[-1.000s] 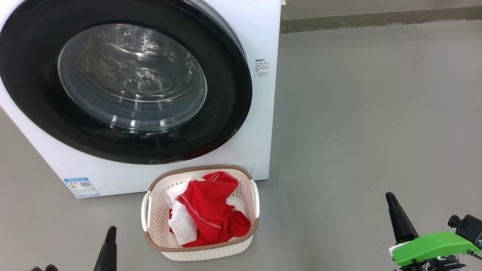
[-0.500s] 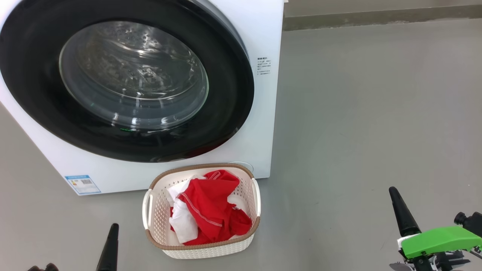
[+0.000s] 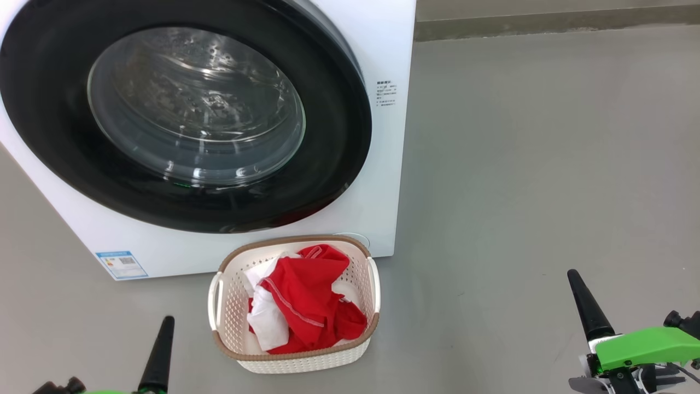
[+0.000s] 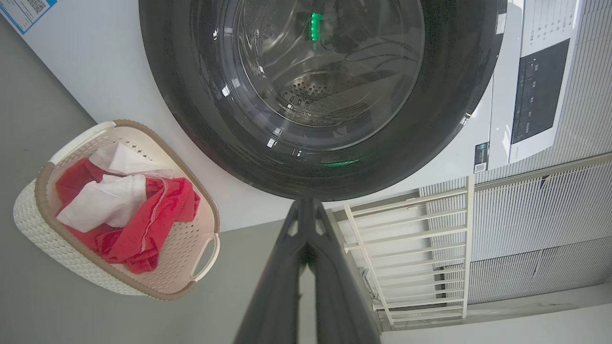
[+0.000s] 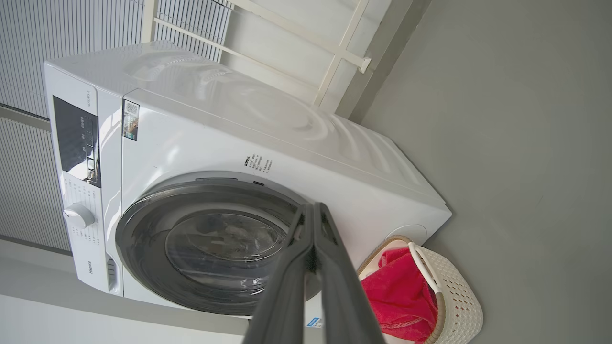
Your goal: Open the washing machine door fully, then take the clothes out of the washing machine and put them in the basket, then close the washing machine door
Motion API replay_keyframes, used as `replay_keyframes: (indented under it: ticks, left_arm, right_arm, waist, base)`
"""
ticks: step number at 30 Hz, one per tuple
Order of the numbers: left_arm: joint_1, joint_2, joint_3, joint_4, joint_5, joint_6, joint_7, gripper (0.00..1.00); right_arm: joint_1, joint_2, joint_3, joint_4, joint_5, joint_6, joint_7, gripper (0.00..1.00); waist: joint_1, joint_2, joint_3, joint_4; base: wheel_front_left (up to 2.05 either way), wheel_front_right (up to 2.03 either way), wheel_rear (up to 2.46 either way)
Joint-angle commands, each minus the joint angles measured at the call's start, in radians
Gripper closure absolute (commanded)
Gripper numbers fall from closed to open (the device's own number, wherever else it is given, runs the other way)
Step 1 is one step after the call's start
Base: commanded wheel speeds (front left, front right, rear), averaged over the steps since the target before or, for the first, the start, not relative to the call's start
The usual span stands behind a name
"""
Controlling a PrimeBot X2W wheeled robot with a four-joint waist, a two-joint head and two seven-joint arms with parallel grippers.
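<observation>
Washing machine [image 3: 385,180]: one, white, front-loading, standing on grey floor [image 3: 547,164]. Washing machine door [image 3: 342,137]: one, shut flush against the front. Perforated steel drum visible through the glass bowl.

Basket [image 3: 306,362]: one, cream with a brown rim, two side handles. It stands on the floor just beside the machine's lower front, below the door's rim and towards the right corner; contact with the machine cannot be told. It sits between the machine and the two grippers.

Clothes [image 3: 306,306]: red and white fabric heaped inside the basket, rising about to the rim. Number of garments cannot be told.

Left gripper [image 3: 167,324]: low at the left of the head view, fingers pressed together, nothing between them. Well apart from the basket.

Right gripper [image 3: 575,279]: low at the right, clenched likewise, carrying nothing. Green housing [image 3: 645,347] behind its fingers.

Around:
- one blue sticker [image 3: 121,264] at the machine's lower left corner
- one small block of printed text [image 3: 385,94] beside the door
- one round cap [image 3: 356,239] just behind the basket
- one dark control panel [image 5: 76,143] and one dial [image 5: 79,216], right wrist view
- pale railing [image 4: 406,248] and ribbed wall panels [image 4: 550,215] behind the machine
- a dark skirting strip [image 3: 547,24] along the floor's far edge
</observation>
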Motion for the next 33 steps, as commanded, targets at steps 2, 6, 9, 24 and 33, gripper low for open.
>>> replay_keyframes:
  ticks: [2,6,9,24,33]
  left_arm:
    - [-0.055,0.016,0.022,-0.018,-0.042,-0.015,0.012,1.0]
    - [-0.061,0.017,0.023,-0.014,-0.088,-0.016,0.024,1.0]
    - [-0.066,0.017,0.024,-0.011,-0.122,-0.017,0.032,1.0]
    - [-0.091,0.019,0.026,0.005,-0.292,-0.022,0.075,1.0]
    - [-0.093,0.019,0.026,0.006,-0.304,-0.023,0.078,1.0]
  right_arm:
    - [-0.054,-0.007,0.005,-0.033,0.039,0.0,0.01,1.0]
    - [-0.058,-0.007,0.0,-0.034,0.082,0.0,0.022,1.0]
    - [-0.06,-0.007,-0.004,-0.034,0.115,0.0,0.031,1.0]
    - [-0.073,-0.006,-0.023,-0.038,0.279,-0.001,0.075,1.0]
    - [-0.074,-0.006,-0.024,-0.038,0.291,-0.001,0.078,1.0]
  waist:
    - [-0.0001,-0.0001,0.001,0.001]
    - [-0.0001,-0.0001,0.003,0.003]
    - [-0.0001,-0.0001,0.004,0.004]
    - [-0.0001,-0.0001,0.011,0.01]
    - [-0.0001,-0.0001,0.012,0.011]
  base:
    - [0.0,0.0,0.0]
    - [0.0,0.0,0.0]
    - [0.0,0.0,0.0]
    - [0.0,0.0,0.0]
    - [0.0,0.0,0.0]
